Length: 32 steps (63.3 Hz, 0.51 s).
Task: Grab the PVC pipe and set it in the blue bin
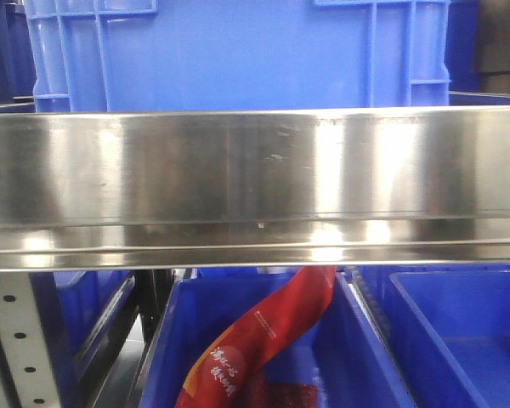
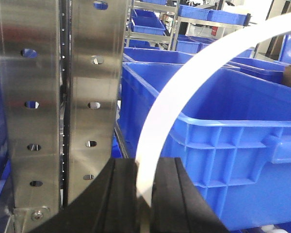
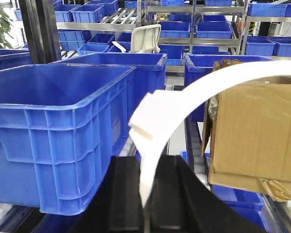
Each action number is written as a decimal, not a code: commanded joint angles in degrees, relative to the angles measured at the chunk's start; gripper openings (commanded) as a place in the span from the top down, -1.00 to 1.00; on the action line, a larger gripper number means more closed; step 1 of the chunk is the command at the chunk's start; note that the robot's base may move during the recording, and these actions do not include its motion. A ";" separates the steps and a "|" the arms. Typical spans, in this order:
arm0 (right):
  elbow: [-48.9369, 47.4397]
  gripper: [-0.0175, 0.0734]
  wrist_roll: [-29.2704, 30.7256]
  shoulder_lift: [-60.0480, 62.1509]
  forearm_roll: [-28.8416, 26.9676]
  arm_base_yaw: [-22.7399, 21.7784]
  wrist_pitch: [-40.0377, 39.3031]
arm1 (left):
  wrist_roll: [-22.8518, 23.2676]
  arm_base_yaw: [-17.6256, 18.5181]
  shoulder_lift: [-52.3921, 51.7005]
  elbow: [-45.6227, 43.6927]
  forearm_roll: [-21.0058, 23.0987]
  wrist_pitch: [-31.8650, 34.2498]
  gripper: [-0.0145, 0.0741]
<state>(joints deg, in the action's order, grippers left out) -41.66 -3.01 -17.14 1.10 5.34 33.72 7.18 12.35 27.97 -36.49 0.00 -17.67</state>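
In the left wrist view a white curved PVC pipe (image 2: 184, 77) rises from between the black fingers and arcs up to the right, over a blue bin (image 2: 233, 141). My left gripper (image 2: 146, 164) is shut on its lower end. In the right wrist view another white curved PVC pipe (image 3: 184, 92), with a stepped collar partway along, arcs up to the right. My right gripper (image 3: 149, 161) is shut on its lower end, beside a large blue bin (image 3: 58, 121) on the left. Neither gripper nor pipe shows in the front view.
A perforated steel rack upright (image 2: 58, 97) stands close on the left arm's left. A cardboard box (image 3: 257, 131) sits right of the right gripper. The front view is filled by a steel shelf beam (image 1: 255, 178), a blue crate (image 1: 238, 51) above it, and a red packet (image 1: 255, 348) in a lower bin.
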 commanded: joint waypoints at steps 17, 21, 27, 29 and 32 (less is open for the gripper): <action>-0.46 0.98 0.16 -0.21 0.62 0.01 -1.63 | -0.04 -0.12 -0.21 -0.06 0.00 1.19 0.92; -0.46 0.98 0.16 -0.21 0.62 0.01 -1.63 | -0.04 -0.12 -0.21 -0.06 0.00 1.19 0.92; -0.46 0.98 0.16 -0.21 0.62 0.01 -1.63 | -0.04 -0.12 -0.21 -0.06 0.00 1.19 0.92; -0.46 0.98 0.16 -0.21 0.62 0.01 -2.14 | -0.04 -0.12 -0.21 -0.06 0.00 1.49 0.92; -0.46 0.98 0.16 -0.21 0.62 0.01 -4.17 | -0.04 -0.12 -0.21 -0.06 0.00 2.52 0.92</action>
<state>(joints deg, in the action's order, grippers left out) -41.66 -3.01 -17.14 1.10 5.34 33.49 7.18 12.35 27.97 -36.49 0.00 -17.67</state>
